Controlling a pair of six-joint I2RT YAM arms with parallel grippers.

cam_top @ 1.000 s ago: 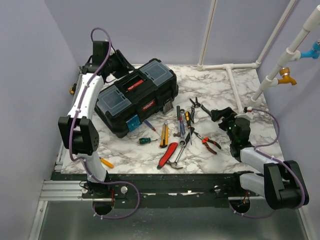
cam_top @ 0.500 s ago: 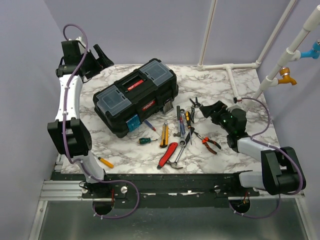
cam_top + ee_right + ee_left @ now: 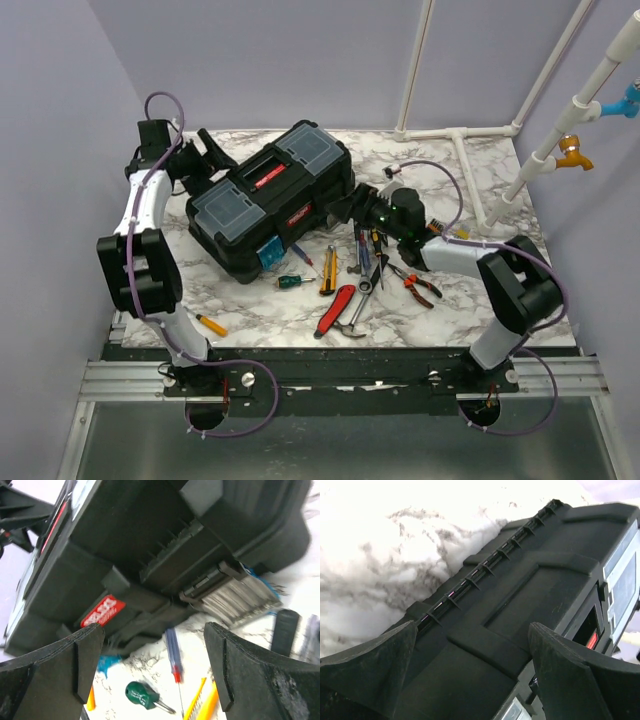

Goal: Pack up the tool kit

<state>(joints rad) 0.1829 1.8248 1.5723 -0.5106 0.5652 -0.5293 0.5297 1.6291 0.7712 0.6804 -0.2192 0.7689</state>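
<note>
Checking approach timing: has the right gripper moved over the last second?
Yes. The right gripper has travelled left across the table, away from the fixed white pipe, and now sits open at the toolbox.

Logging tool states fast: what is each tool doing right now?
Left tool: open, holding nothing, by the large black plastic toolbox.
Right tool: open, holding nothing, near the same toolbox.
</note>
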